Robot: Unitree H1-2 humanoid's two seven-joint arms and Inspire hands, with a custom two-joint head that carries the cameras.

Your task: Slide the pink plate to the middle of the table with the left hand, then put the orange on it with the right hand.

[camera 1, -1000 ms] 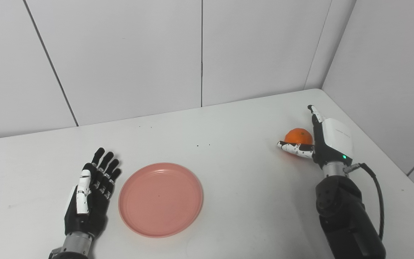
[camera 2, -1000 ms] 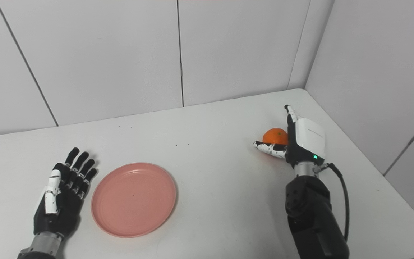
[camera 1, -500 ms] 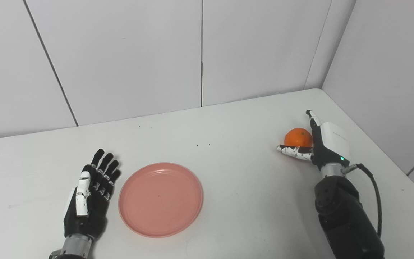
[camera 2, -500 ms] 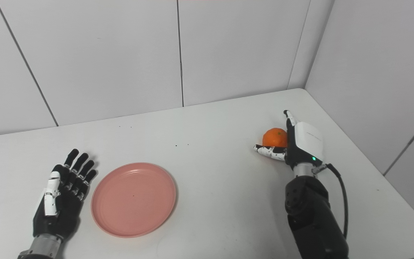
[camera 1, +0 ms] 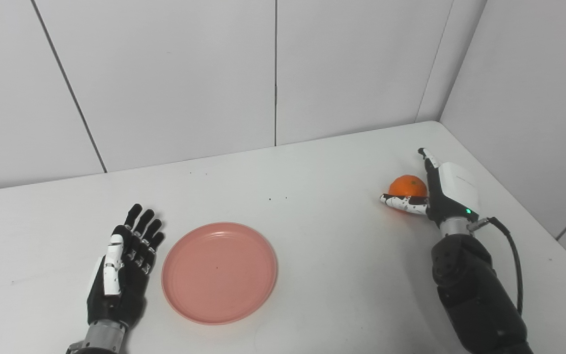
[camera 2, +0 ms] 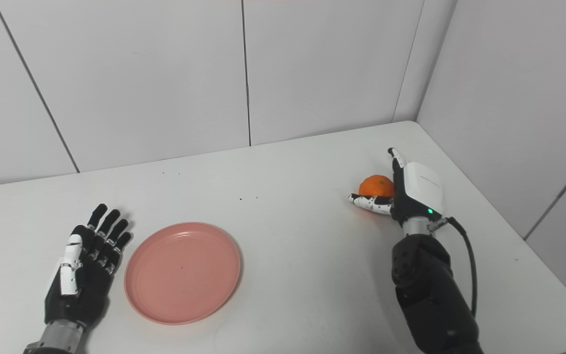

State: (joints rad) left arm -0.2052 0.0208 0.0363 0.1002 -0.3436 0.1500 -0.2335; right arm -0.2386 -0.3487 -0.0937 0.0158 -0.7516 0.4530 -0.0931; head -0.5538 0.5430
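Now right hand (camera 1: 442, 189) no higher, orange (camera 1: 407, 186) cupped

Black-and-white robot hand (camera 1: 121, 263), apparently cabled

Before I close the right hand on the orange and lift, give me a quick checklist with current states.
1. Right hand beside the orange, thumb in front of it: ok.
2. Fingers closed on the orange: not ok, hand open.
3. Plate bare, ready to receive: ok.
4. Plate at the table's middle: not ok, it sits left of centre.
5. Left hand off the plate, open: ok.
6. Orange resting on the table or already lifted: cannot tell.
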